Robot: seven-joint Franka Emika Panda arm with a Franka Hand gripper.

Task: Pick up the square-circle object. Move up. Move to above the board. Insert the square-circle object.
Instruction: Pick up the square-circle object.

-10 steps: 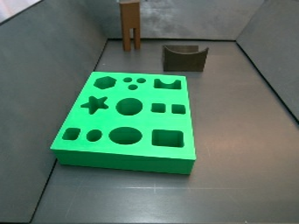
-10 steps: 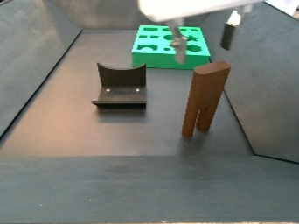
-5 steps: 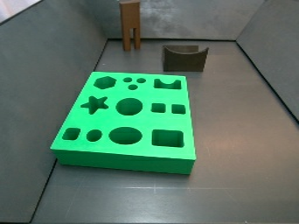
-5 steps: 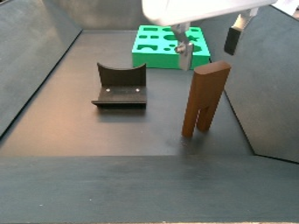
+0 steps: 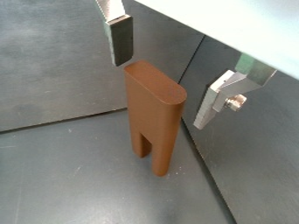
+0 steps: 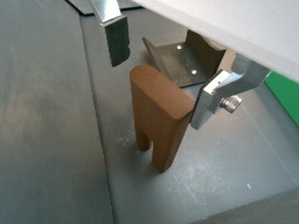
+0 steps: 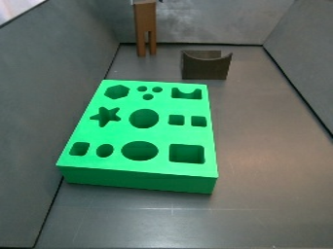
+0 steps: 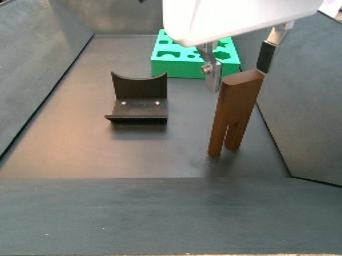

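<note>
The hand (image 5: 176,66) hangs spread just above the square-circle object (image 5: 153,114), which stands upright on the worktop, well apart from the board (image 8: 195,50). It should descend squarely, fingers (image 5: 118,39) astride the top, before pinching.

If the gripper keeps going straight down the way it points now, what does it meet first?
Most likely the square-circle object. The gripper hovers open just above its rounded top, one finger on each side, so the fingers would pass alongside it towards the floor. Exact clearance is unclear.
</note>
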